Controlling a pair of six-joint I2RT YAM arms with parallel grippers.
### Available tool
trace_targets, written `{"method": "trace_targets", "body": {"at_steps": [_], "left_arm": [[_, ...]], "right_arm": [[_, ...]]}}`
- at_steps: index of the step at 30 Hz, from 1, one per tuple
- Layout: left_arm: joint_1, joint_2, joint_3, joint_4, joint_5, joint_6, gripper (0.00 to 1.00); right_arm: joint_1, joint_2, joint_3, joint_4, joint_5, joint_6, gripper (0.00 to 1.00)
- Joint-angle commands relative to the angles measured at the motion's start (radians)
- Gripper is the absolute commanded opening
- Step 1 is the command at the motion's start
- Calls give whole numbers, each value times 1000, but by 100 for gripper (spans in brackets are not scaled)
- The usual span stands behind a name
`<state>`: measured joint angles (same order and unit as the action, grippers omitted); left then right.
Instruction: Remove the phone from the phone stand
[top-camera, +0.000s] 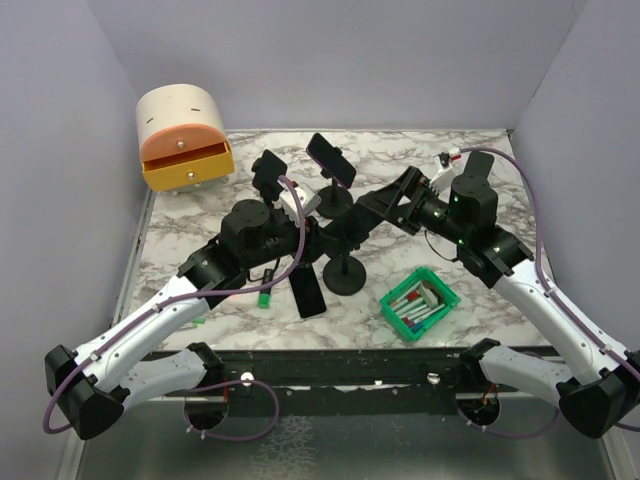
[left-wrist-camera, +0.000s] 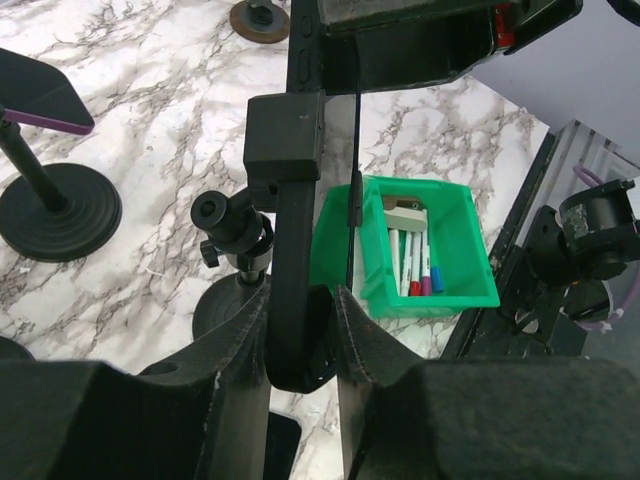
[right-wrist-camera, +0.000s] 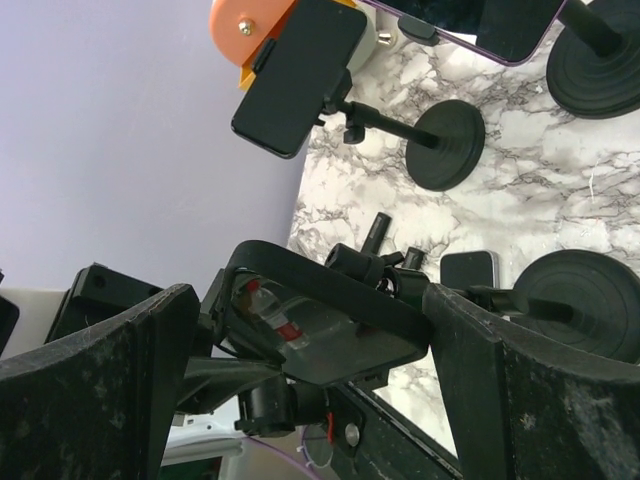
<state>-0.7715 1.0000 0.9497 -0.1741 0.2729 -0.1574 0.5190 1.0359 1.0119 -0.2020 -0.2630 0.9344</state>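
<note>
In the left wrist view, the left gripper (left-wrist-camera: 300, 325) is seen narrowed around the clamp of the phone stand (left-wrist-camera: 285, 140); a firm grip cannot be told. In the right wrist view the phone (right-wrist-camera: 320, 325) is shown, seated in that clamp and flanked by the wide-spread right gripper (right-wrist-camera: 310, 300).

left tool (left-wrist-camera: 300, 305) | astride black phone stand clamp (left-wrist-camera: 285, 140) | green bin (left-wrist-camera: 455, 285) at right, markers (left-wrist-camera: 412, 265) inside

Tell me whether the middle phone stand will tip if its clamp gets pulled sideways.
Likely tippy: the phone stand carries its clamp high on a thin stem over a small round base. It may also slide, since the marble table looks smooth.
</note>
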Motion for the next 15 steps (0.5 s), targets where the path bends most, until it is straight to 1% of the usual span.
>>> {"method": "trace_targets", "body": {"at_steps": [1, 7, 10, 15], "left_arm": [[6, -24, -39, 60, 39, -34, 28], [5, -28, -95, 136, 63, -79, 21], [5, -29, -127, 170, 78, -107, 19], [5, -36, -181, 243, 78, -152, 15]], "right_arm": [[40, 16, 44, 8, 74, 0, 99], [90, 52, 110, -57, 161, -50, 92], [122, 74, 149, -108, 222, -93, 90], [142, 94, 177, -140, 271, -139, 86]]}}
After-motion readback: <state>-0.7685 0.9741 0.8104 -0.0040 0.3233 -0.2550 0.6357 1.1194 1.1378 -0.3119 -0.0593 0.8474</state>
